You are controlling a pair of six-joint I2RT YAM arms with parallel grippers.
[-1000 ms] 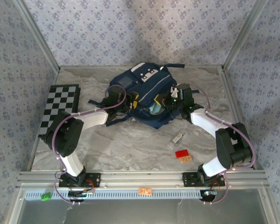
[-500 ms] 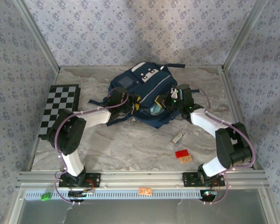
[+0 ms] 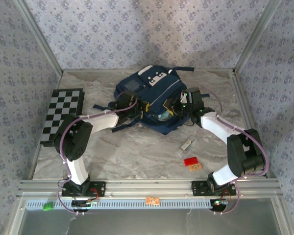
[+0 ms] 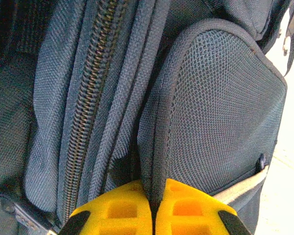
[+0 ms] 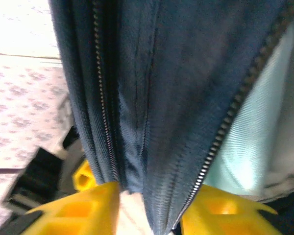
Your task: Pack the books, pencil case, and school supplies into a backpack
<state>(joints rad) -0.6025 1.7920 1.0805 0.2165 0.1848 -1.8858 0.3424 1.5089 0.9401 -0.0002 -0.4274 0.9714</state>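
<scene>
The navy backpack [image 3: 152, 90] lies at the back middle of the table with its mouth toward me. My left gripper [image 3: 135, 108] is at its left side, shut on a seam fold of the backpack [image 4: 206, 112] beside the mesh pocket; the yellow fingers [image 4: 117, 210] pinch the fabric. At the right side of the mouth, my right gripper [image 3: 176, 105] stands open, with the zipper edge of the backpack [image 5: 152, 98] hanging loose between its jaws. The pale teal pencil case [image 5: 252, 142] lies inside the opening [image 3: 161, 114]. The small clear school supplies item [image 3: 186, 145] rests on the table. The books are hidden.
A red piece [image 3: 190, 160] and an orange tag [image 3: 196, 167] lie near the clear item at front right. A checkered board [image 3: 63, 113] lies flat at the left edge. Dark straps [image 3: 104, 106] trail off the backpack's left side. Patterned walls close in three sides.
My left gripper moved right onto the backpack's side and shut on the fabric. My right gripper opened, letting the zipper edge go slack between its jaws.
</scene>
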